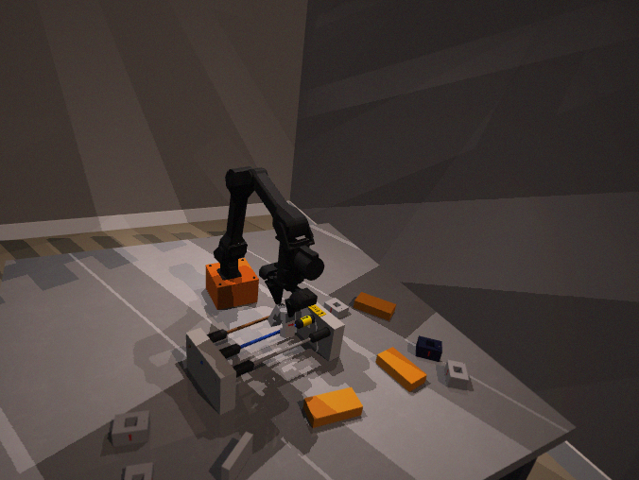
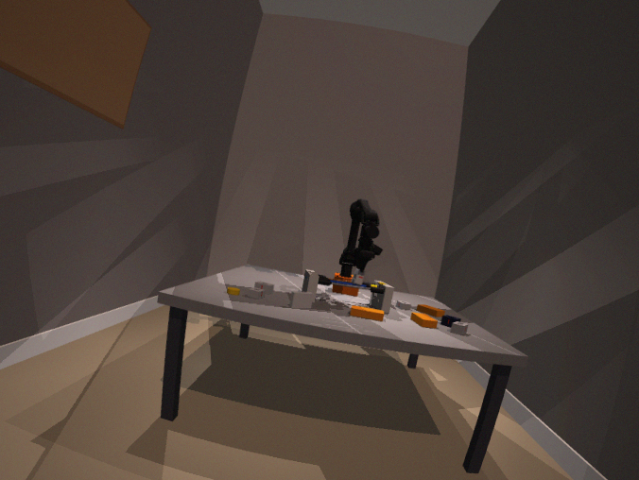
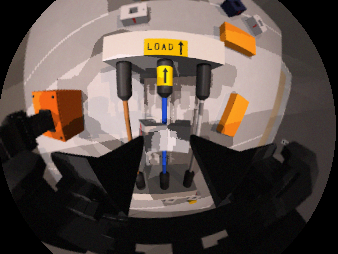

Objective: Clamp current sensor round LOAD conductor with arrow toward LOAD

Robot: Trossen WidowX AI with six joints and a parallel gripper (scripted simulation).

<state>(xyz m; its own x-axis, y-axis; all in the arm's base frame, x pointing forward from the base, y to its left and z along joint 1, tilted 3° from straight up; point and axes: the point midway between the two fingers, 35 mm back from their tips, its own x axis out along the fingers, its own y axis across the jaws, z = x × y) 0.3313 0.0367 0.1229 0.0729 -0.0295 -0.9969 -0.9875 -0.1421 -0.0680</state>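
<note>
My gripper (image 1: 281, 305) (image 3: 167, 138) (image 2: 357, 276) is shut on the grey split-core sensor (image 1: 279, 323) (image 3: 178, 135). It holds the sensor down over the conductor fixture (image 1: 209, 374) (image 3: 200, 46). In the wrist view the sensor's two halves sit either side of the blue conductor (image 1: 258, 338) (image 3: 163, 101), the middle one of three. That conductor ends in a yellow sleeve (image 1: 305, 320) (image 3: 164, 75) below the yellow LOAD label (image 1: 316, 310) (image 3: 165, 46). A brown conductor (image 1: 248, 324) (image 3: 127, 121) and a grey conductor (image 1: 281, 350) (image 3: 197, 118) run alongside. I cannot tell whether the sensor's jaws are closed, nor which way its arrow points.
The orange arm base (image 1: 232, 286) (image 3: 59, 111) stands behind the fixture. Orange blocks (image 1: 333, 405) (image 1: 401, 368) (image 1: 374, 305) lie to the right. Other grey sensors (image 1: 457, 373) (image 1: 336, 307) (image 1: 129, 428) and a dark blue one (image 1: 429, 348) are scattered about. The table edge is near the front right.
</note>
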